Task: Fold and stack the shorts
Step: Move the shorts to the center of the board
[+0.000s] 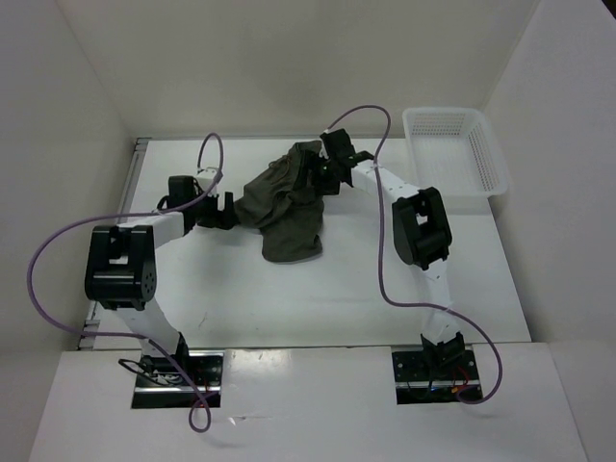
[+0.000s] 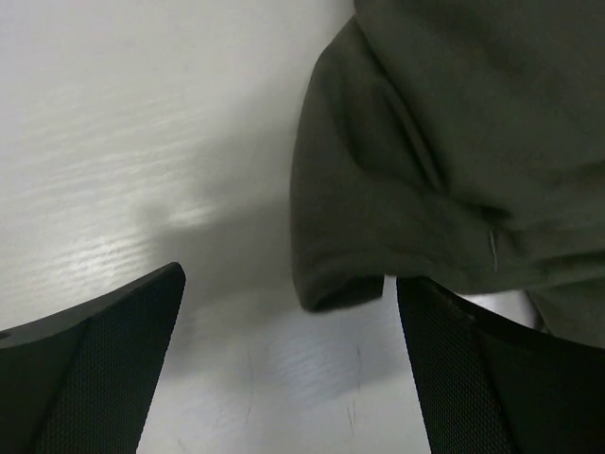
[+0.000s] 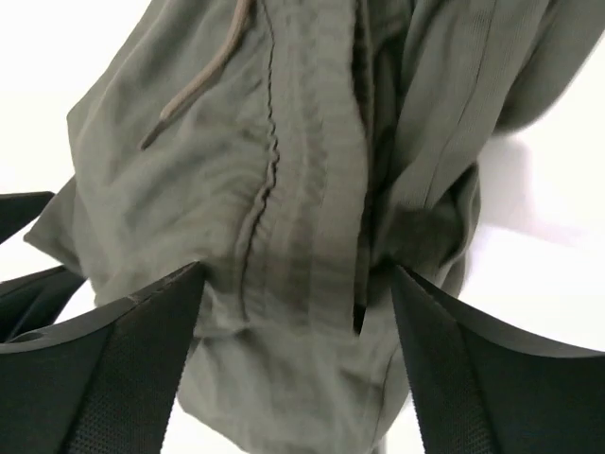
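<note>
So the shorts (image 1: 289, 207) are a crumpled heap on the far half of the table (image 1: 289, 298), top end close to the back edge. We've got plenty of bare tabletop on the near side, plus a strip on the left out to the table's edge. The basket (image 1: 457, 154) sits in the far right corner, well apart from the cloth, with the right arm (image 1: 421, 226) between them. Left gripper (image 1: 229, 210) is low at the heap's left side, jaws spread wide and gripping nothing; on its wrist cam a rolled hem (image 2: 340, 293) sits in the gap and cloth drapes over one finger (image 2: 473, 378). Right gripper (image 1: 329, 171) is at the heap's far right end, jaws also wide apart, with the gathered waistband (image 3: 302, 236) bunched between the fingers (image 3: 113, 369), not pinched as far as we can see
</note>
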`<state>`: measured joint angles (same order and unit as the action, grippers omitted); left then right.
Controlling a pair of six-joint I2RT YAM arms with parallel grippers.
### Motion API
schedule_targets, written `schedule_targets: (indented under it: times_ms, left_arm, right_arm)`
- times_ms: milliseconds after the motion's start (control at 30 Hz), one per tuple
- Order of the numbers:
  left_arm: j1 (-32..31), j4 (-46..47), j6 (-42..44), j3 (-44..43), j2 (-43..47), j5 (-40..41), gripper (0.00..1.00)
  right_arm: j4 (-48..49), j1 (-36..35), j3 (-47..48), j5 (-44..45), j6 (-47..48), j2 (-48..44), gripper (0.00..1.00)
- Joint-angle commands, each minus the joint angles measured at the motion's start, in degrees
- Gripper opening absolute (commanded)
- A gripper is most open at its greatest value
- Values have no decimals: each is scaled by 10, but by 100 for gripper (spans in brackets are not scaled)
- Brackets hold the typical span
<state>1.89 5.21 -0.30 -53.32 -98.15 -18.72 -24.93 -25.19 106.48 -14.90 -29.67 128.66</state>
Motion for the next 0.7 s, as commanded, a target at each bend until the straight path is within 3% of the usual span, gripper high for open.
schedule_targets:
  times_ms: [0,133,167,233,267,300,433,667]
  left_arm:
    - [-24,73,3,-28,-35,-2,99]
    - [-42,60,3,-57,-73,-1,92]
    - [-50,60,3,-64,-73,4,84]
    - [-50,60,3,-71,-85,4,72]
    - [-50,60,3,-77,-85,-3,63]
    - [-50,53,3,-77,-85,-27,36]
    - [-50,72,3,-83,-85,-45,0]
    - [-41,35,3,-150,-13,82,0]
  right_arm:
    - [46,2,32,23,21,17,83]
    - [52,-4,37,-8,47,29,65]
    - [52,-4,37,-8,47,29,54]
    - [52,-4,30,-8,47,24,43]
    - [52,-4,30,-8,47,24,38]
    - [47,-4,24,-8,53,19,27]
    - [41,-4,42,36,75,-1,3]
    - [42,-4,137,71,124,-29,0]
